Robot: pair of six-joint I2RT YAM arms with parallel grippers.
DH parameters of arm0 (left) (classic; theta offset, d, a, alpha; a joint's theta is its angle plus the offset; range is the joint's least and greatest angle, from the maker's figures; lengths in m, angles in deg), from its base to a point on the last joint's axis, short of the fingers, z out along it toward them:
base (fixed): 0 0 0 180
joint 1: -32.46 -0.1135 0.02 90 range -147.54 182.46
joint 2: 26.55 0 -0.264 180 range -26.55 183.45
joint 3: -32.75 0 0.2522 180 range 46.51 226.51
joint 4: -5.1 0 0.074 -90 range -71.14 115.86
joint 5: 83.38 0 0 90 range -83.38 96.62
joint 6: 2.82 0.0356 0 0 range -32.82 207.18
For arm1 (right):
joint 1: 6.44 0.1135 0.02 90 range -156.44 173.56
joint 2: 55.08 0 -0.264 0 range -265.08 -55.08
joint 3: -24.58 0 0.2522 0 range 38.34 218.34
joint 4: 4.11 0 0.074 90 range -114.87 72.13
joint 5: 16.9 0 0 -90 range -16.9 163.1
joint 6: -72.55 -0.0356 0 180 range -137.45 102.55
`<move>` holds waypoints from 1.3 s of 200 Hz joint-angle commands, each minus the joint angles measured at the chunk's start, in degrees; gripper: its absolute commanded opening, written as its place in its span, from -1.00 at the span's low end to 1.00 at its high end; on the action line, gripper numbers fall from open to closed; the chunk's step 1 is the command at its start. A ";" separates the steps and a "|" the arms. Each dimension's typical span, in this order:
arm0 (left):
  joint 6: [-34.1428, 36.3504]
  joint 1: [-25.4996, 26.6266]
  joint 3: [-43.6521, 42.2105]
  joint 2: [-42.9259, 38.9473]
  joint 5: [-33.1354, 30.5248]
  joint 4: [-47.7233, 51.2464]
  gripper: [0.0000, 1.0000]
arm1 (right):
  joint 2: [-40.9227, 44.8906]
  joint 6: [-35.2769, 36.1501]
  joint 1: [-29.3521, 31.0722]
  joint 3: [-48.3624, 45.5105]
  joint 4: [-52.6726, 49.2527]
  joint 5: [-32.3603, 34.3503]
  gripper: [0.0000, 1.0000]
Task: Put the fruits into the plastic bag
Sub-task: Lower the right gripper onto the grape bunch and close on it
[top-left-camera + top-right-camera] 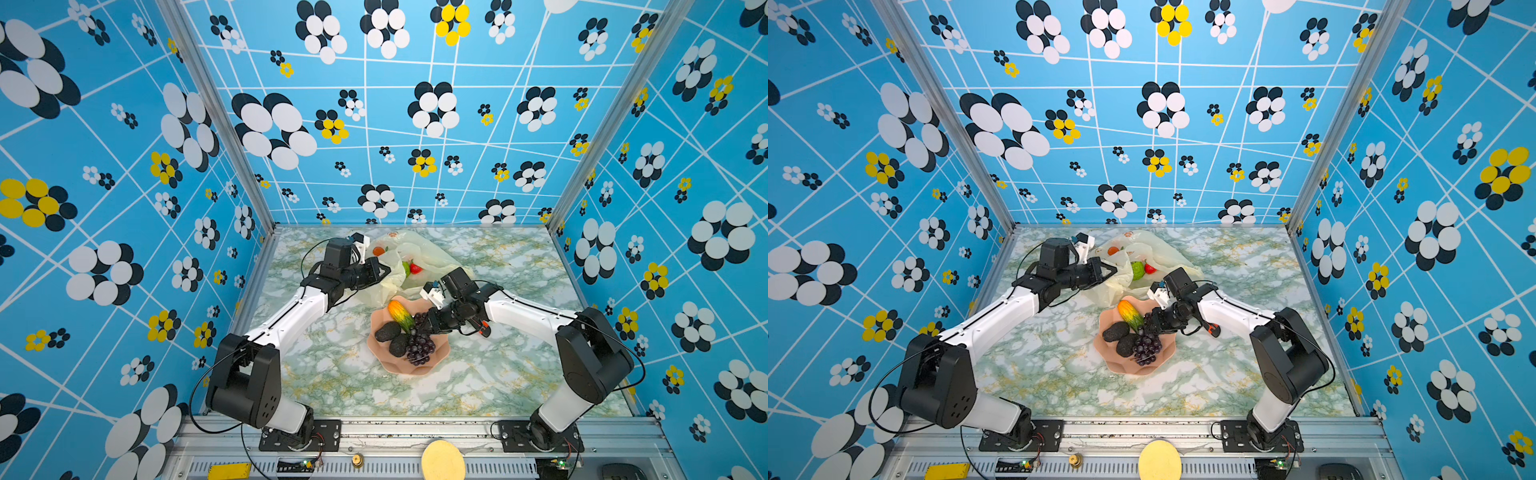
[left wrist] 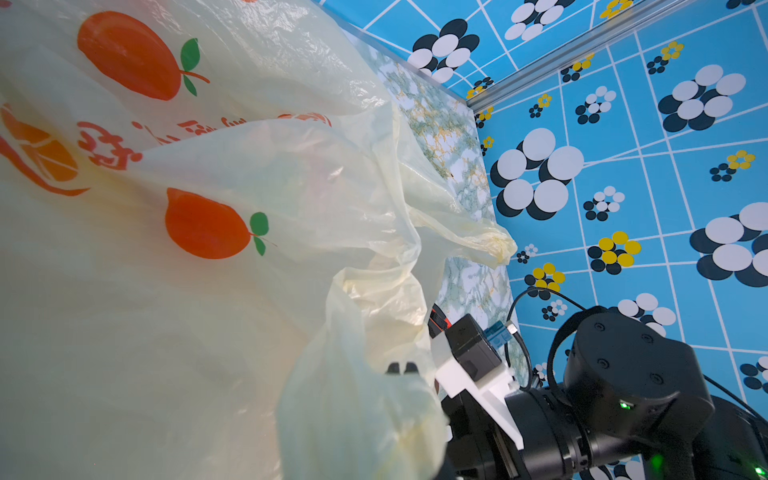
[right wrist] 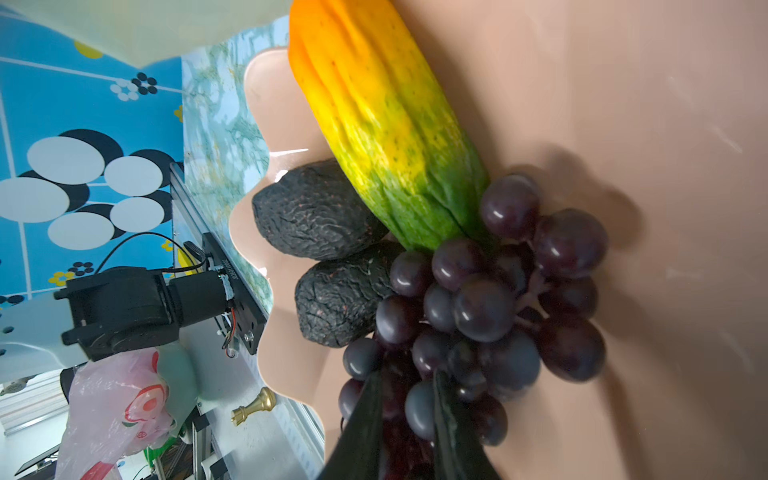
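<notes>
In both top views the plastic bag [image 1: 424, 249] [image 1: 1163, 249] lies at the back of the table. A bumpy green ball [image 1: 406, 268] [image 1: 1137, 270] and a red strawberry [image 1: 416, 269] [image 1: 1150, 269] show in its mouth. My left gripper [image 1: 384, 270] [image 2: 401, 368] is shut on the bag's edge [image 2: 353, 374] and holds it up. The pink dish [image 1: 440, 353] [image 3: 665, 166] carries the yellow-green oblong [image 1: 400, 315] [image 3: 386, 124], two black ovals [image 1: 387, 331] [image 3: 311, 208] and the grapes [image 1: 419, 347] [image 3: 482, 307]. My right gripper [image 1: 424, 326] [image 3: 407, 376] is part open around one end of the bunch, which lies in the dish.
A red-and-black utility knife [image 1: 484, 330] [image 1: 1212, 330] lies under the right forearm beside the dish. A round yellow disc [image 1: 442, 459] and a small brass chess piece [image 3: 253, 405] sit on the front rail. Patterned blue walls close in three sides.
</notes>
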 commanded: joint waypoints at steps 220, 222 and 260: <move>-0.79 -1.44 -1.98 -1.24 2.07 -2.25 -1.00 | -16.35 6.29 7.30 15.67 -21.68 12.02 0.65; -0.85 -1.42 -2.00 -1.25 2.13 -2.32 -1.00 | -16.28 6.19 7.31 15.64 -21.33 12.08 0.65; -1.08 -1.42 -1.69 -0.64 2.66 -2.55 -1.00 | -13.31 3.85 7.23 13.35 -17.69 14.29 0.71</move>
